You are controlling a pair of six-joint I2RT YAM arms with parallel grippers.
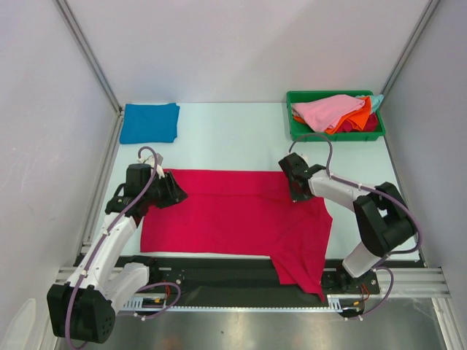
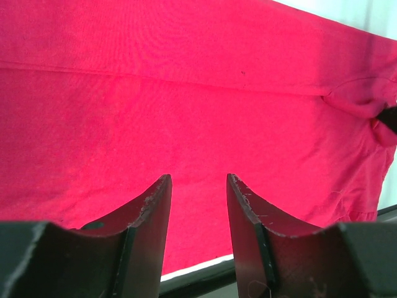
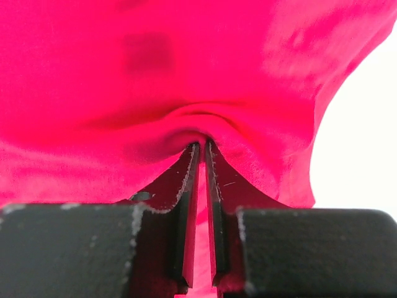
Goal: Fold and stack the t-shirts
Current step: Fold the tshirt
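A crimson t-shirt [image 1: 233,215] lies spread flat across the middle of the table, and its lower right part hangs over the near edge. My right gripper [image 1: 295,192] sits at the shirt's upper right edge. In the right wrist view that gripper [image 3: 202,146] is shut on a pinched fold of the crimson cloth [image 3: 155,74]. My left gripper [image 1: 176,194] hovers at the shirt's upper left corner. The left wrist view shows this gripper [image 2: 198,180] open over the crimson cloth [image 2: 186,112], with nothing between its fingers. A folded blue t-shirt [image 1: 149,122] lies at the back left.
A green bin [image 1: 290,109] stands at the back right. It holds a pink t-shirt [image 1: 328,111], an orange one [image 1: 352,121] and a light blue one [image 1: 376,100] in a loose heap. Metal frame posts run along both sides of the table.
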